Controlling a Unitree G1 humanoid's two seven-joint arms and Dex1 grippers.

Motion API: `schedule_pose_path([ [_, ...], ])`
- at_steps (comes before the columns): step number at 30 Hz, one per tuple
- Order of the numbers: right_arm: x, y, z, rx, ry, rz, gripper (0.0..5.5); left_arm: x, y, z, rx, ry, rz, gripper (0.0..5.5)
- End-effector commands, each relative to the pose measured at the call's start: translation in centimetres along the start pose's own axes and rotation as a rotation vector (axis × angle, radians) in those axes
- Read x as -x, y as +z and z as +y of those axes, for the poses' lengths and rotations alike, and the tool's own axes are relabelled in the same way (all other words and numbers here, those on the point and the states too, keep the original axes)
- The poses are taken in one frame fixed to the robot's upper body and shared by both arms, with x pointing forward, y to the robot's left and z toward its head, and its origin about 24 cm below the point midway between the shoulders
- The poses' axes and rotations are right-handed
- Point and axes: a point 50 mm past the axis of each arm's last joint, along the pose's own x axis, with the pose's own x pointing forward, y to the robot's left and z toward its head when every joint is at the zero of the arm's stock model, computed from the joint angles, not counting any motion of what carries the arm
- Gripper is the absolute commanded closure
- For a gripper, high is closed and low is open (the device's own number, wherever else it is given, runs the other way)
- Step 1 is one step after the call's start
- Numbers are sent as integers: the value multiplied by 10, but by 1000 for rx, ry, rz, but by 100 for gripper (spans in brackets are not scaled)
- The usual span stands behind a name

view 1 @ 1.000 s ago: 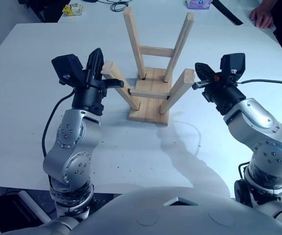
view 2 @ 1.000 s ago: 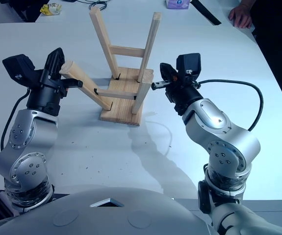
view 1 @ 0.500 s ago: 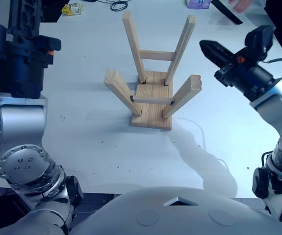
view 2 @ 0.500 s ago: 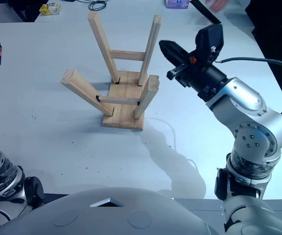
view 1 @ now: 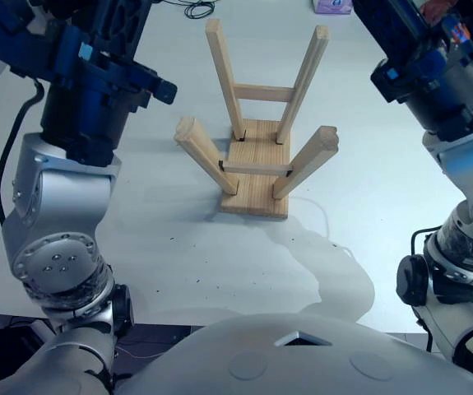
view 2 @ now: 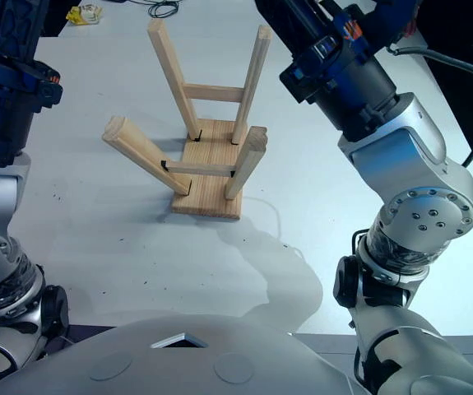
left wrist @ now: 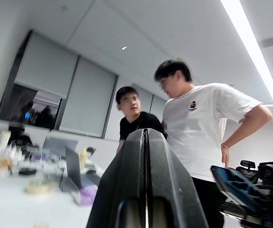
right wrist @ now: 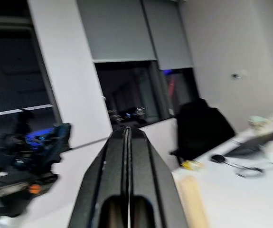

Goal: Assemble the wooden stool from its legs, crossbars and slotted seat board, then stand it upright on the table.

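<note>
The wooden stool [view 1: 252, 156] lies upside down, about midway between the left and right edges of the table [view 1: 178, 255]; its seat board [view 1: 254, 193] is flat on the surface and the legs [view 1: 224, 70] point up, the two near ones leaning outward; both arms are high above the table, apart from the stool; the left gripper [left wrist: 145, 130] has its fingers pressed together and holds nothing; the right gripper [right wrist: 127, 128] is the same.

Left arm [view 1: 62, 193] and right arm [view 1: 469, 156] up high; left pincer [left wrist: 145, 135] and right pincer [right wrist: 127, 132] each with 2 fingers pressed together.
</note>
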Motion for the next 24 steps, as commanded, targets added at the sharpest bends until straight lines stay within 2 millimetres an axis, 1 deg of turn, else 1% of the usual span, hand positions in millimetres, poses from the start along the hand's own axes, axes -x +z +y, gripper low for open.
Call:
schedule_pose_path([
  [1, -7, 6, 8, -36, 59, -46, 550, -2, 0, -2, -1, -33, -14, 548],
  [3, -6, 5, 10, -51, 68, -31, 550, 1, -7, -1, 25, -14, 20, 548],
  [4, -4, 1, 10, -50, 65, 5, 550, 5, -13, 0, 51, 6, 48, 548],
  [5, -2, -8, 9, -36, 60, 78, 550, 10, -24, 3, 76, 25, 106, 548],
  [7, 10, -42, 5, 36, 23, 326, 550, 28, -60, 13, 113, 87, 309, 548],
  [8, 17, -59, -2, 75, -20, 446, 550, 41, -84, 19, 124, 142, 444, 548],
  [9, 23, -70, -7, 103, -49, 520, 550, 53, -101, 25, 125, 192, 546, 548],
  [10, 26, -75, -10, 119, -62, 551, 550, 61, -111, 28, 123, 218, 610, 548],
  [11, 25, -76, -10, 117, -56, 543, 550, 64, -115, 28, 128, 217, 633, 548],
  [13, 20, -70, -5, 103, -20, 484, 550, 59, -109, 24, 144, 178, 585, 548],
  [18, 13, -57, 0, 77, 39, 364, 550, 39, -82, 9, 164, 65, 381, 548],
  [20, 10, -44, 4, 38, 65, 263, 550, 28, -70, 2, 166, 18, 287, 548],
  [22, 8, -28, 6, -3, 92, 154, 550, 17, -54, -2, 166, -6, 176, 548],
  [24, 7, -8, 3, -43, 103, 42, 550, 7, -28, -2, 162, -19, 35, 548],
])
